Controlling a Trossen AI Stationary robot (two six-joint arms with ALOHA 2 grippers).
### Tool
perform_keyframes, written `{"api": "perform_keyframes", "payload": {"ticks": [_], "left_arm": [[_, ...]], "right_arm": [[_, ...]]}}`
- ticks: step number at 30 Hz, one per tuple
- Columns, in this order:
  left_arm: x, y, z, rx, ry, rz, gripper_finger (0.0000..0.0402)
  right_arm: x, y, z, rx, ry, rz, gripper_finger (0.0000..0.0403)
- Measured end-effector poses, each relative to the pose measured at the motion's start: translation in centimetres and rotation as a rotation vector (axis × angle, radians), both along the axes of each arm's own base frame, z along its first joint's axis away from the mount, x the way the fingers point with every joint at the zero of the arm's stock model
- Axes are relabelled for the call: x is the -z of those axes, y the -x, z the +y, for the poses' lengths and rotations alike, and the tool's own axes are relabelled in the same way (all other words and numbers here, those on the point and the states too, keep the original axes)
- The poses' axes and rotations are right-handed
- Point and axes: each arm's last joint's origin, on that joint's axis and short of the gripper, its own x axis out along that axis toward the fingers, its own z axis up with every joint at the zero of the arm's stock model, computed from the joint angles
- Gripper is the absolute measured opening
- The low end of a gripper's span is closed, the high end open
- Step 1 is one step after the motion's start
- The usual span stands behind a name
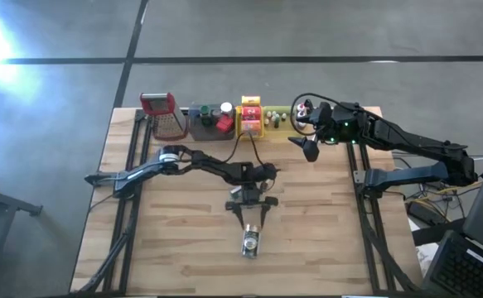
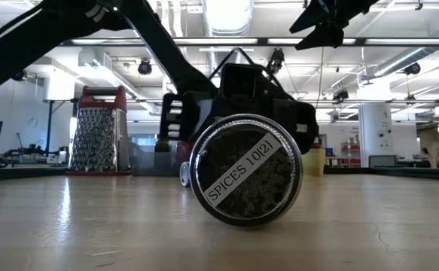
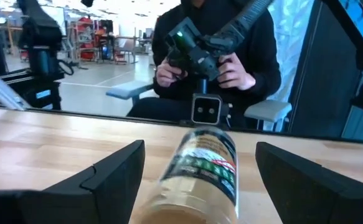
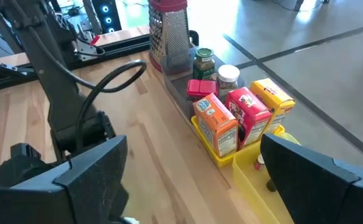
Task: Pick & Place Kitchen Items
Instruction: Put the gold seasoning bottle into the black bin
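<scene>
Your left pincer (image 1: 252, 222) released, straddling spice jar (image 1: 251, 242) lying near tabletop (image 1: 324, 248) front edge. Right pincer (image 1: 310, 147) released, hanging over back edge.

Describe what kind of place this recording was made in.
Most likely a robotics lab or workshop in a large open industrial hall. A wooden table carries two robot arms, a person sits beyond it holding a control device, and the low view shows ceiling lights, pipes and shelving behind the spice jar.

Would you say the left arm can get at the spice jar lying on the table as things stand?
Probably yes. The left gripper hangs open just behind the spice jar, which lies on its side on bare table. In the left wrist view the jar sits between the spread jaws with nothing in the way.
</scene>
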Motion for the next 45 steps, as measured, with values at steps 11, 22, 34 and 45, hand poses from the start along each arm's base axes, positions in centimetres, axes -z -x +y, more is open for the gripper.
{"api": "perform_keyframes", "payload": {"ticks": [11,22,34,45], "left_arm": [[0.8,0.2,-0.3,0.003,-0.01,-0.092,0.0312],[2.1,0.9,0.1,-0.021,-0.021,-0.048,0.0312],[1.7,0.6,0.1,-0.022,-0.024,-0.058,0.0312],[1.4,0.3,-0.3,-0.013,-0.016,0.009,0.0312]], "right_arm": [[0.0,0.0,0.0,-0.002,0.004,0.001,0.0364],[0.0,0.0,0.0,-0.001,0.001,0.0,0.0363],[0.0,0.0,0.0,-0.001,0.003,0.001,0.0364],[0.0,0.0,0.0,0.0,0.001,0.0,0.0364]]}}
